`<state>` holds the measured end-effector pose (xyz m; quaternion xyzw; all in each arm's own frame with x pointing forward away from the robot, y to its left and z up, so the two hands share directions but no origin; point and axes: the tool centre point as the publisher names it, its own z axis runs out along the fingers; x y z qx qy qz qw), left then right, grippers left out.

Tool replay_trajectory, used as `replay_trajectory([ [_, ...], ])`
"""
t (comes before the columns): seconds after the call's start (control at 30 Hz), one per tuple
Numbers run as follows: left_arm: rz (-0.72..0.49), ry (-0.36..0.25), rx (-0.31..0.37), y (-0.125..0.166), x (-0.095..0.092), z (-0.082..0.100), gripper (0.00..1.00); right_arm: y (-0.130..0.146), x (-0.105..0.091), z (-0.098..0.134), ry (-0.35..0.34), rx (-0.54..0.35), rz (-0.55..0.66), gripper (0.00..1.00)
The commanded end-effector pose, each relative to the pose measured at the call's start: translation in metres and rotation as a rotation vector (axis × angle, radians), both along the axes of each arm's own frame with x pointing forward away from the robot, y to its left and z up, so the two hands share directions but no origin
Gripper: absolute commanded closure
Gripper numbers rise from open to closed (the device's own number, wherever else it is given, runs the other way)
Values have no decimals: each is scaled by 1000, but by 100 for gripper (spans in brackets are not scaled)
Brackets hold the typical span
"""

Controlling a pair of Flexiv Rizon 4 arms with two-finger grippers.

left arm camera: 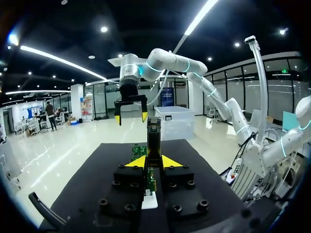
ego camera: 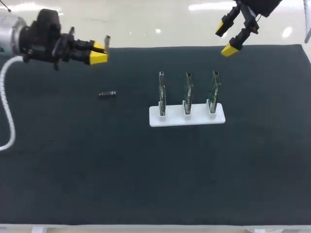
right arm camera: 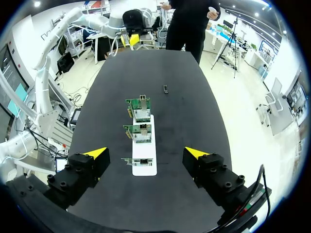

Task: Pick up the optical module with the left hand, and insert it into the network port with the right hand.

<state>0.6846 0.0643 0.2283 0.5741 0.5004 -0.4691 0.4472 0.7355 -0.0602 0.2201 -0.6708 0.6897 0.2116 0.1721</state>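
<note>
**While one module waits on the table, the left gripper holds another**

Parts are spaced well apart on the dark table [ego camera: 58, 184], likely for arm clearance. The right gripper [ego camera: 227, 38] is held high behind the white holder [ego camera: 187, 119], spread wide and empty, presumably parked for the insert. The left gripper [ego camera: 99, 52] is held up near the waiting module [ego camera: 107, 93], which is laid flat, well left of the three boards [ego camera: 188, 90]. The left gripper's state can be told: its wrist view shows the fingers closed on a dark module. Ports are small but can be made out in the right wrist view.

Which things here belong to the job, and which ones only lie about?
For the job: optical module, three port boards on white stand, left pincer, right pincer.
Lying about: white hose, black mat.
</note>
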Motion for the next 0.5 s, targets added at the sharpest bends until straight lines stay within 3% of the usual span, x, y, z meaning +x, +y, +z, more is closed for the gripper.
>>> replay_trajectory([
  [0.03,3,13,-39,-26,10,-10,100,0,-1,0,-2,2,0,0],
  [0.5,33,32,-69,-79,23,-21,100,0,-1,0,-2,2,0,0],
])
